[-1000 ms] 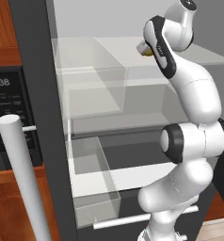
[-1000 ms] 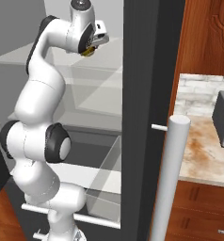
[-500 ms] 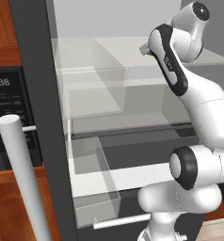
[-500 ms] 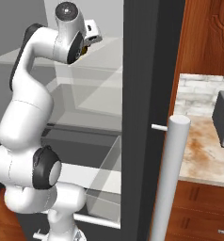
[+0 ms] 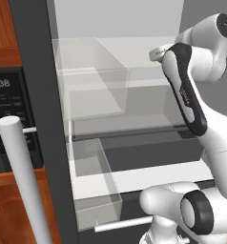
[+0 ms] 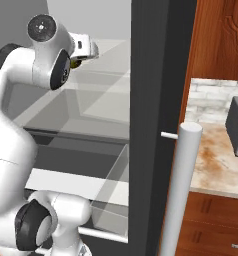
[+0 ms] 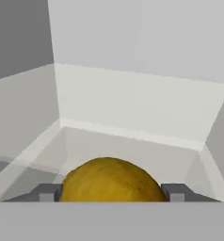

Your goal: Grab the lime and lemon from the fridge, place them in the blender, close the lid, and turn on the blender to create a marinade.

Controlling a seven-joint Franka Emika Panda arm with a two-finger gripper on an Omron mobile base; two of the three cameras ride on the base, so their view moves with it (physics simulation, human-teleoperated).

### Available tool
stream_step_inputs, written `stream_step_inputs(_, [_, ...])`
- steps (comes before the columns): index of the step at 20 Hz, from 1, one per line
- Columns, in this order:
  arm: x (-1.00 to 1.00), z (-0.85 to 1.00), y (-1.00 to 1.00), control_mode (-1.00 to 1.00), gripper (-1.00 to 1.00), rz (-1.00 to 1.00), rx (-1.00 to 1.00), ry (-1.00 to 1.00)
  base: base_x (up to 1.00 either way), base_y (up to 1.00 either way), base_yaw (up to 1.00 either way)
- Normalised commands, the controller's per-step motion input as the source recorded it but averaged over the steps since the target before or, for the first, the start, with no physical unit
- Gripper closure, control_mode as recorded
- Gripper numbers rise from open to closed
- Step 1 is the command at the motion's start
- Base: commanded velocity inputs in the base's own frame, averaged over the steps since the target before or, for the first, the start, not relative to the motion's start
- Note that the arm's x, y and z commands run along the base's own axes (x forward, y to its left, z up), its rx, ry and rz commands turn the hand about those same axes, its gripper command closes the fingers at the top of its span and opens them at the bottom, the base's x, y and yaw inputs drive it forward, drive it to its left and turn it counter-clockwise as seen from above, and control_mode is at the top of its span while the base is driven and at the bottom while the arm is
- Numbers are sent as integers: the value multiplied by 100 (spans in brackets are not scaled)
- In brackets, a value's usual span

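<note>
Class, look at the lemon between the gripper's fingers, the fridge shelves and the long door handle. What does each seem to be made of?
Lemon: matte, dimpled yellow rind, like real peel.
Fridge shelves: clear glass or plastic; the white walls show through them.
Door handle: smooth pale cylinder with soft shading, perhaps painted metal or plastic; the rendering leaves that open.

even, soft rendered light; sharp, no glare.

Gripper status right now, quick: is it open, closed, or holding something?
Gripper: closed on the lemon, which sits between the two fingers inside the fridge.
</note>
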Motion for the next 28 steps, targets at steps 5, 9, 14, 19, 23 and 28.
stream_step_inputs(5, [-100,-30,0,-100,100,-11,11,0,0,0,0])
stream_step_inputs(9, [-100,-21,0,-100,100,-10,11,2,0,0,0])
stream_step_inputs(14, [-100,-13,4,-100,100,-11,9,11,0,0,0])
stream_step_inputs(19, [-86,-42,14,-100,100,-5,0,21,0,0,0])
stream_step_inputs(23, [-76,-48,11,-100,100,0,3,12,0,0,0])
stream_step_inputs(28, [0,0,0,100,100,0,0,0,-100,9,-8])
